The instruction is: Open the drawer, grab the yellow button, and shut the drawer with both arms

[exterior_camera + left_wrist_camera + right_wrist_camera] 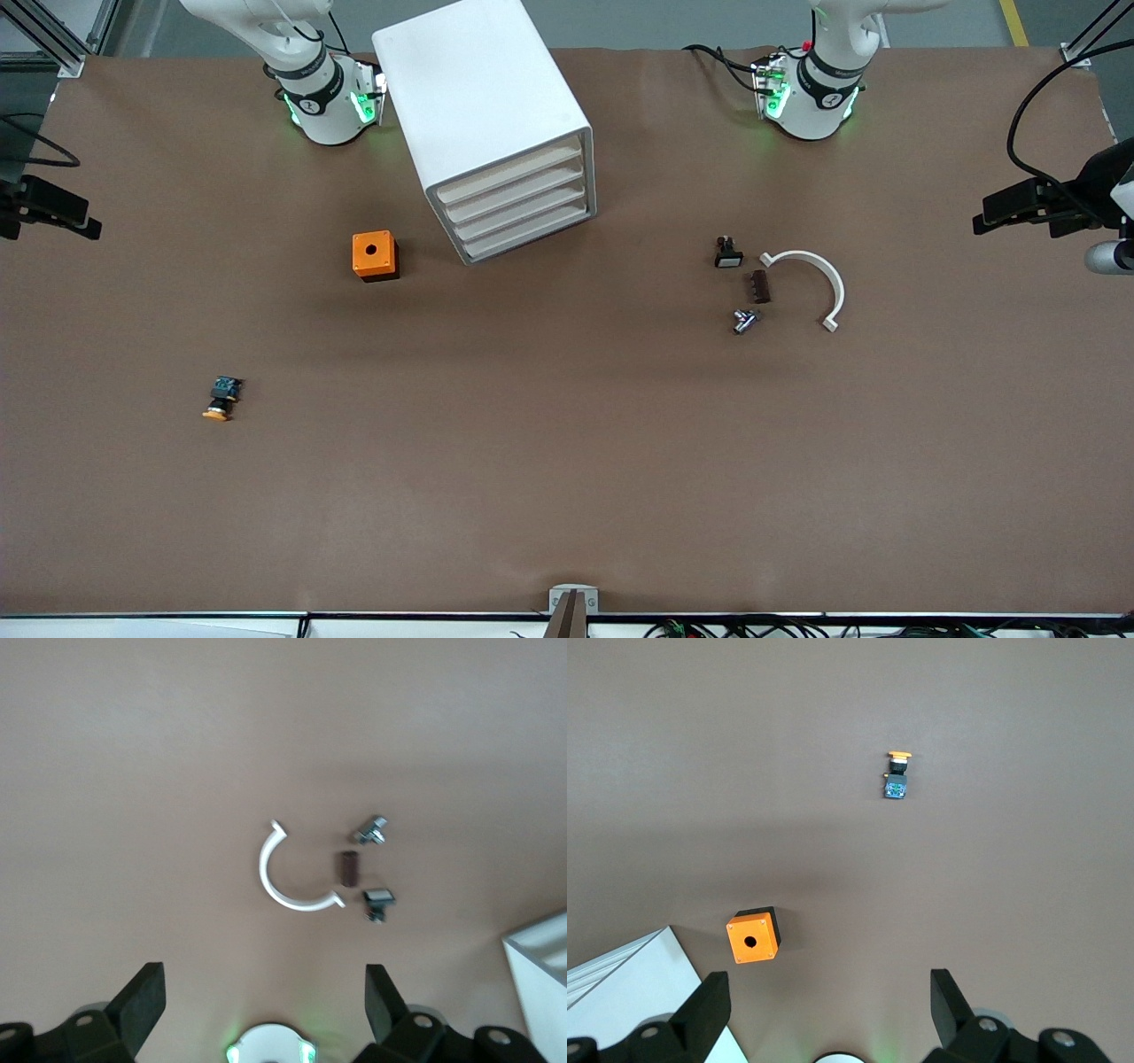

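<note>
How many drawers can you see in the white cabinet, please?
4, stacked in the cabinet front: the top drawer, then the second, the third and the bottom one. All are shut.

A brown table [567,461] under even light, grey floor [638,22] above.

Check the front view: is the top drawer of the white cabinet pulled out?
No, the drawer sits flush with the three below it in the cabinet, none pulled out.
</note>
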{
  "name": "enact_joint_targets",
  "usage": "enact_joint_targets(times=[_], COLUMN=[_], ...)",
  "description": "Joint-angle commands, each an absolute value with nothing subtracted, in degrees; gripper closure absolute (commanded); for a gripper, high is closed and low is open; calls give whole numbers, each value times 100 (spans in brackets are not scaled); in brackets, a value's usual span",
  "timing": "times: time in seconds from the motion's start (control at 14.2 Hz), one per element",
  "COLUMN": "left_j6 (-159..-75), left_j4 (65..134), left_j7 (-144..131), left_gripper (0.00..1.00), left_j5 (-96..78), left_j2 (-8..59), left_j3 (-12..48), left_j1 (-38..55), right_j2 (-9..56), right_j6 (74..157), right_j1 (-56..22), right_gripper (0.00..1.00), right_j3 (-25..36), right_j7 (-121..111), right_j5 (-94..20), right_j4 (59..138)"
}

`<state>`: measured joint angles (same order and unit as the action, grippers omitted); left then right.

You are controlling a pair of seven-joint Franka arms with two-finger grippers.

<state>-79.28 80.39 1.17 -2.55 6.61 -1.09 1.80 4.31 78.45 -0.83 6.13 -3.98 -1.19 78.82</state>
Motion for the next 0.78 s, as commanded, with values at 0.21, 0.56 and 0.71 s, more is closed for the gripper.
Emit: enact_joint_targets(times=[0.21, 0.56, 0.71], left_j6=[-9298, -9457, -9448], left_j4=[9335, 9079, 9070], left_j7=[185, 193, 193], left_gripper=[0, 1, 0], left_j5=[-44, -53, -9], left_j2=[-273, -255, -255], left_j3=[-246, -229, -229], left_j1=[299, 167, 167], right_j2=[-666, -835, -844], right_j6=[8383, 8411, 8402], right_j1=[-105, -167, -176], right_gripper=[0, 0, 0], right_j3=[580, 606, 606], right_j7=[-369, -369, -387], right_j5=[-185, -114, -62], right_j4=[9243, 9413, 9413])
